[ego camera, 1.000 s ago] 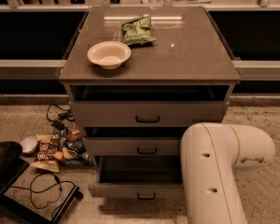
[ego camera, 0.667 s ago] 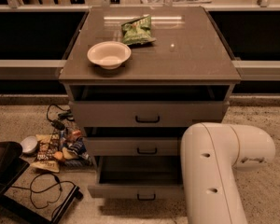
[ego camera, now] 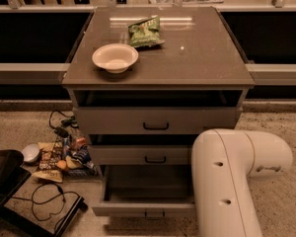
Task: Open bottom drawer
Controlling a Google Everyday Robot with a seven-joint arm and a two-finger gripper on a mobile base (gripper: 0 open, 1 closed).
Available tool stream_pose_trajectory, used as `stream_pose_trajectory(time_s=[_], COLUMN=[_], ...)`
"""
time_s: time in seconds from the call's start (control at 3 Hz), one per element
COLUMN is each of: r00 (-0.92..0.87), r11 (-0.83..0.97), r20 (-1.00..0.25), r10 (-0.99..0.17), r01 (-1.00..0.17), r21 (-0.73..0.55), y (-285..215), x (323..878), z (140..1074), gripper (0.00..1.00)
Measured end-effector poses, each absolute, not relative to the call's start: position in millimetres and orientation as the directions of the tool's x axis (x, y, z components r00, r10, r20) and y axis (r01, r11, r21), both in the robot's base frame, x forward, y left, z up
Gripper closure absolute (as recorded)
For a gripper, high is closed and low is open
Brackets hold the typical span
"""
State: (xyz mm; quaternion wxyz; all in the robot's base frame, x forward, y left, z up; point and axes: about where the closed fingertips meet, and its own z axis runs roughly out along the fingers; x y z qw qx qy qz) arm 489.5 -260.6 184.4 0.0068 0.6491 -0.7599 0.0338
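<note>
Gripper out of view, somewhere beyond the white arm [ego camera: 227, 181]; its grip cannot be told. Bottom drawer [ego camera: 138, 207] stands pulled open beside the arm.

Arm [ego camera: 227, 181] bent at lower right, end effector out of view.

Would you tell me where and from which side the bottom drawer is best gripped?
Take the black bar handle centred on the front of the bottom drawer, coming straight from the front and closing over it from above and below, because the bar lies level. The drawer is pulled out, so the handle sits low and forward. The pincer is out of view; only the white arm shows, lower right.
</note>
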Motion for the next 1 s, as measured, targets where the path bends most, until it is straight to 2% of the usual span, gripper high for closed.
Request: stream_pose_trajectory(time_s=[0.33, 0.67, 1.0], r00=[-0.157, -0.157, -0.157], r11=[0.155, 0.155, 0.155], r20=[0.054, 0.054, 0.054], r10=[-0.986, -0.986, -0.986], r01=[-0.987, -0.987, -0.987], r21=[-0.042, -0.041, -0.041], y=[-260.6, -260.6, -260.6], x=[489.5, 489.0, 488.9], z=[184.5, 184.0, 184.0], gripper=[0.05, 0.00, 0.00])
